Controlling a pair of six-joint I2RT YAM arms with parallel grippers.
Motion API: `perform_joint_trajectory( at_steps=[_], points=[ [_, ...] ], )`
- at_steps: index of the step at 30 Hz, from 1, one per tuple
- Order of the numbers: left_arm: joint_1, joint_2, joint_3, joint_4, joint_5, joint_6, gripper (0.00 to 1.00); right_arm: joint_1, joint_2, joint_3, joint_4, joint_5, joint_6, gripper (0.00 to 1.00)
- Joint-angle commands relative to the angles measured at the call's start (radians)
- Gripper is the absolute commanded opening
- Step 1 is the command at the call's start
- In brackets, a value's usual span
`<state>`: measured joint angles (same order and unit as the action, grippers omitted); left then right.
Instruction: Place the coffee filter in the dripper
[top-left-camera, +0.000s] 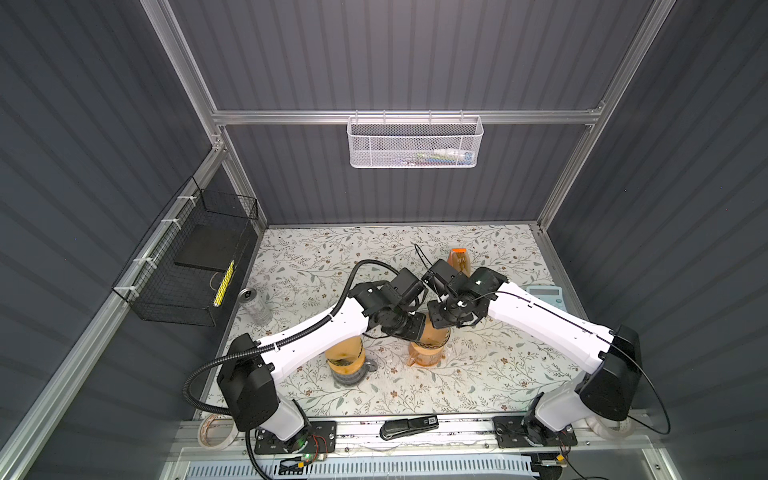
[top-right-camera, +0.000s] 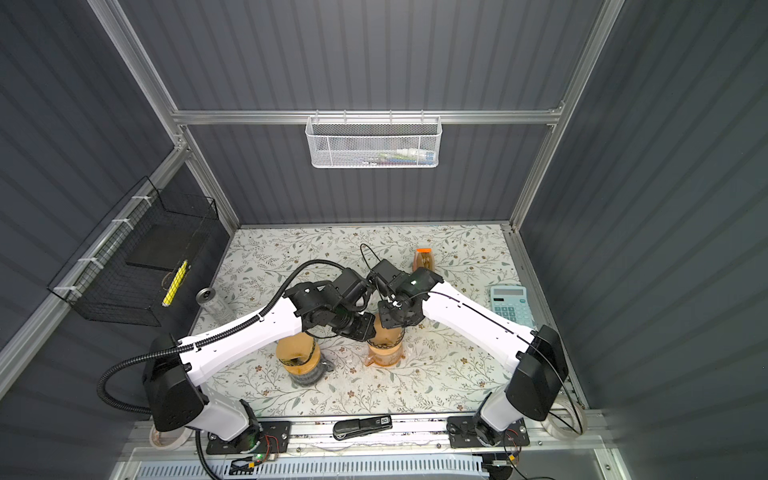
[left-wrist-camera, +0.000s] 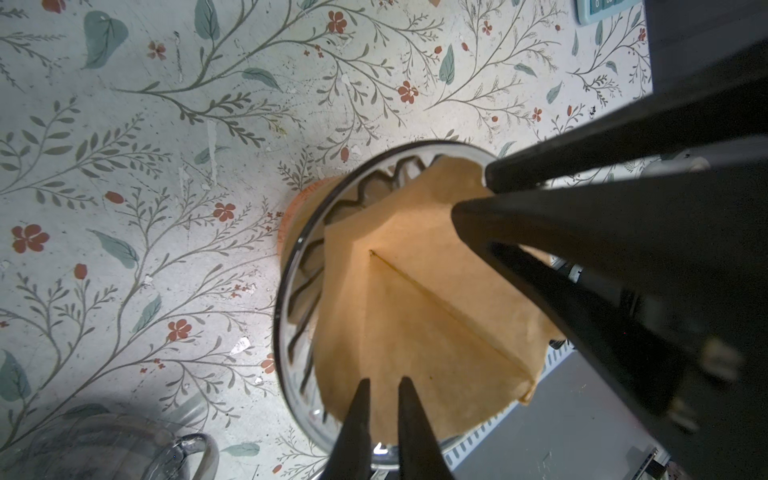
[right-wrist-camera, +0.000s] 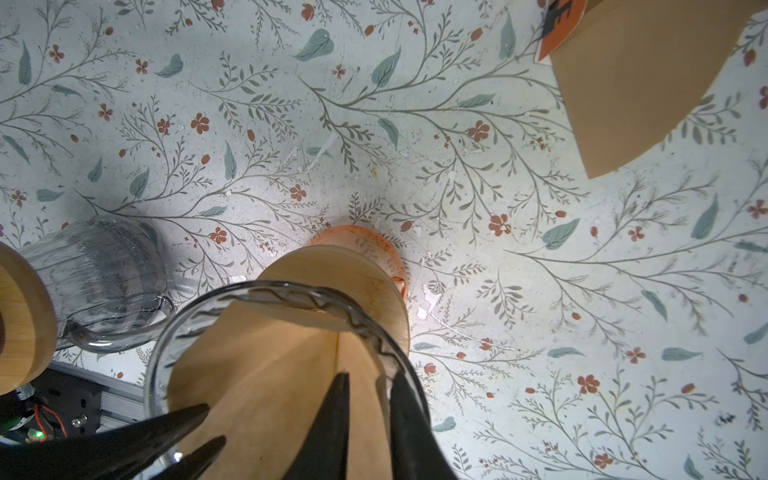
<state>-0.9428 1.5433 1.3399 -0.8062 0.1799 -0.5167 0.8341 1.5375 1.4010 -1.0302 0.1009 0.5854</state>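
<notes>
The coffee filter (left-wrist-camera: 415, 311) sat opened inside the glass dripper (left-wrist-camera: 286, 291), its point down in the cone. The paper leaned toward one side, so bare glass ribs showed on the other. The dripper rested on a wooden collar (right-wrist-camera: 345, 286) over an orange mug (right-wrist-camera: 365, 245), near the middle of the flowered desk (right-wrist-camera: 498, 187).

The left gripper (left-wrist-camera: 384, 382) hung over the dripper with its tips dipped into the mouth of the filter. Its jaws were drawn almost together, with only a slit between them, and nothing could be seen caught in that slit.

The right gripper (right-wrist-camera: 370, 386) reached in from the opposite side. Its jaws stood a little apart, one inside the filter and the other at the glass lip. The edge of the paper ran up between them, but whether they pressed on it could not be told.

A glass jug (right-wrist-camera: 95, 266) topped by a second dripper, with a filter in it, stood near the dripper on the left arm's side. A pack of spare filters (top-left-camera: 459, 262) lay toward the back of the desk, and a calculator (top-left-camera: 545, 296) lay near its right edge.
</notes>
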Motion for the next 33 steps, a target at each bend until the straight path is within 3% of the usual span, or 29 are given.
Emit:
perform_joint_trajectory(
  at_steps=[1,33],
  points=[
    [-0.005,-0.011,0.027,-0.010,-0.010,0.000,0.15,0.005,-0.032,0.021,-0.038,0.027,0.010,0.26],
    [-0.004,-0.069,0.062,0.019,-0.066,-0.016,0.17,0.005,-0.088,0.039,-0.038,0.036,0.025,0.32]
  ],
)
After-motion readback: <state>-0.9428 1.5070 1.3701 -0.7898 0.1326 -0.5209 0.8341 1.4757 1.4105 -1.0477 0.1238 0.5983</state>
